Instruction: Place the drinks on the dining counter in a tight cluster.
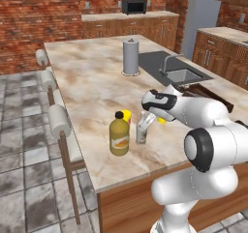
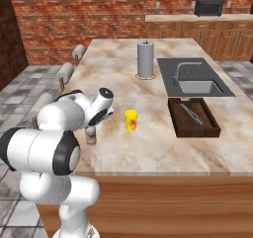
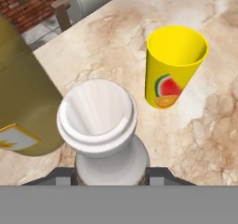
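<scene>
Gripper (image 3: 111, 174) clamped on the grey-brown bottle (image 1: 141, 129), standing on the dining counter (image 1: 92, 82).

From my hand view I see its pale cap from above, fingers either side of the neck, a yellow cup (image 3: 174, 65) nearby. My left base view adds the juice bottle (image 1: 119, 135) just beside; in the right base view my arm hides it.

The fat amber-yellow juice bottle with a black cap (image 3: 23, 102) runs off the hand view's left edge, cap unseen. From the right base view, the white arm hides it, along with most of the slim grey-brown bottle (image 2: 91, 135). The end effector's fingertips (image 3: 160, 176) barely show beside that bottle's pale cap (image 3: 97, 114).
</scene>
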